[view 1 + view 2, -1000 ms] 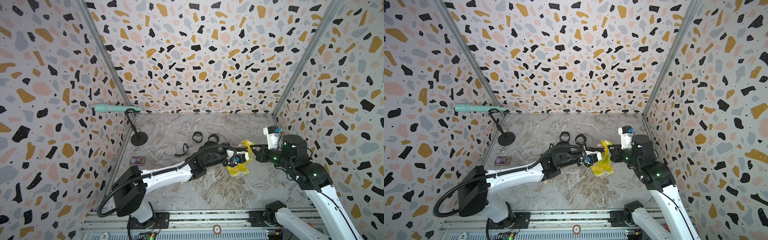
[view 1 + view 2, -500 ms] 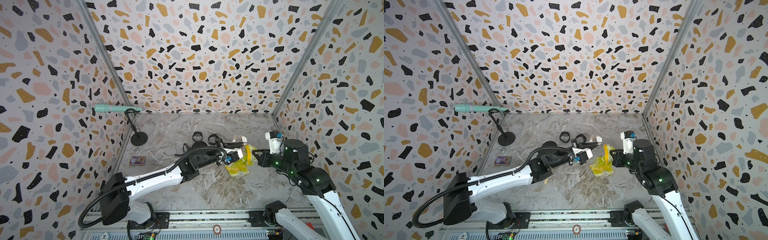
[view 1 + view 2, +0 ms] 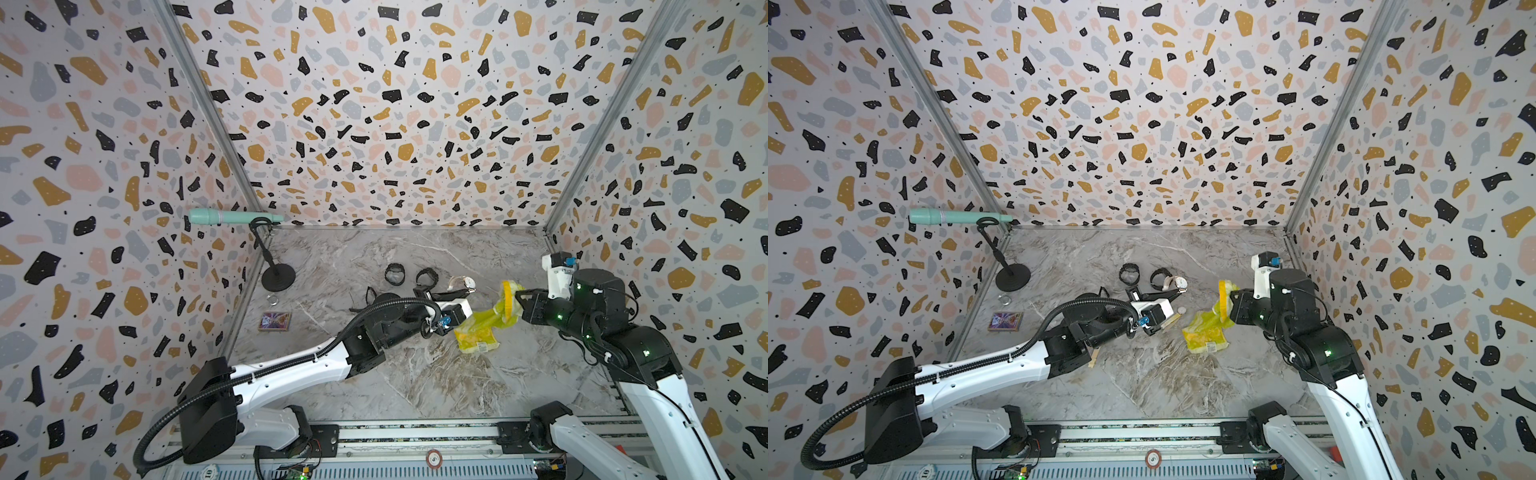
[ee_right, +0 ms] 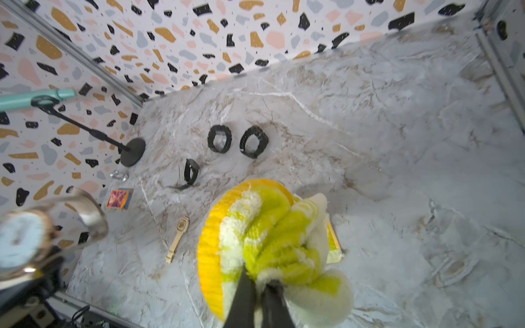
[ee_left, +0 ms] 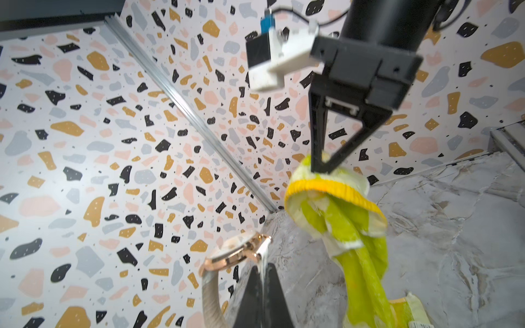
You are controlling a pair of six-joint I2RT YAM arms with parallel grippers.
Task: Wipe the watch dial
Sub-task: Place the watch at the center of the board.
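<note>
One watch point(image 3: 468, 283) matters here, the rose-gold one with a white face and a pale strap. It is off the table point(image 3: 415, 382), held in the air by the left hand point(image 3: 457, 292), whose jaws are pinched tight on the strap just under the case. Gripping the strap rather than the case leaves the whole dial point(image 4: 20, 241) bare. The right wrist view shows it, blurred, facing the right hand point(image 3: 518, 297), a sensible pose for wiping. That hand is clamped on a bunched part of the yellow-green cloth point(image 3: 484, 328), so a thick fold with a yellow hem stands ahead of its tips as a padded wiping face. The rest hangs down, and its tail seems to lie on the table. In both top views cloth and dial are near but apart, so I judge there is no contact at this instant. The next move calls for bringing them together gently, since a watch hung by a flexible strap could swing or twist away. Further out on the table, out of the way, lie a black watch point(image 4: 218, 139), a second black watch point(image 4: 253, 141), a third black watch point(image 4: 191, 171) and a small gold watch point(image 4: 179, 235). Well off, by the wall on the left arm's side, are a card point(image 3: 274, 321), a small metal ring point(image 3: 272, 298) and a stand point(image 3: 277, 279) carrying a teal microphone point(image 3: 232, 217).
</note>
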